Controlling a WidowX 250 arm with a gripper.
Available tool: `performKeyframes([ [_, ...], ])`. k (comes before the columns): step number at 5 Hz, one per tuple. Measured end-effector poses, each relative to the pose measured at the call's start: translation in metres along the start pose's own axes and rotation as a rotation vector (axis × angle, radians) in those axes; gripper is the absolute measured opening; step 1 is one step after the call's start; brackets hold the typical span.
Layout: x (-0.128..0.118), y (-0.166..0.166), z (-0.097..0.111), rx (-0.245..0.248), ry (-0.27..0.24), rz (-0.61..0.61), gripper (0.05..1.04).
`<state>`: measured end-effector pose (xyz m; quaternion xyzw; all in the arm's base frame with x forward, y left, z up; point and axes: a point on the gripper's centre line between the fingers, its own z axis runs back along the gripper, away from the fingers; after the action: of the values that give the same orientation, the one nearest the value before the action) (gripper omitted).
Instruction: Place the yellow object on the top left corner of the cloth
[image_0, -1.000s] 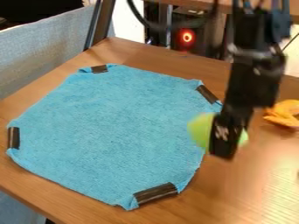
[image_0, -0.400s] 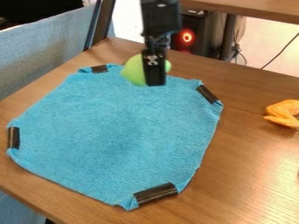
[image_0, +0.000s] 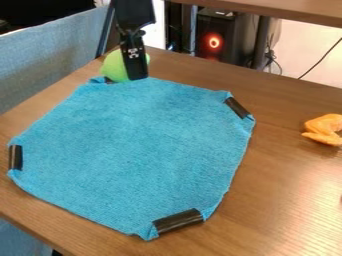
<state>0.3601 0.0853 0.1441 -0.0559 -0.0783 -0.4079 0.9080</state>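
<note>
The yellow-green ball (image_0: 115, 68) is pinched in the gripper (image_0: 129, 69) at the top left corner of the blue cloth (image_0: 133, 145); whether it touches the cloth, I cannot tell. Both have moved left from the cloth's right edge, by way of its top edge. The cloth and the orange object (image_0: 325, 129) stay put.

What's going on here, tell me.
A robot's gripper has hold of a yellow-green ball at the top left corner of the blue cloth. It hasn't let go yet, and I can't tell whether the ball touches the cloth. An orange thing lies on the table, off to the right.
</note>
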Motion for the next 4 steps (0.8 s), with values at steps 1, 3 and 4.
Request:
performKeyframes([
  [1,-0.012,0.018,-0.006,0.038,0.0,0.006,0.847],
  [3,-0.016,0.043,-0.018,0.127,0.018,-0.038,0.847],
  [4,-0.023,0.059,-0.025,0.116,0.028,0.013,0.847],
])
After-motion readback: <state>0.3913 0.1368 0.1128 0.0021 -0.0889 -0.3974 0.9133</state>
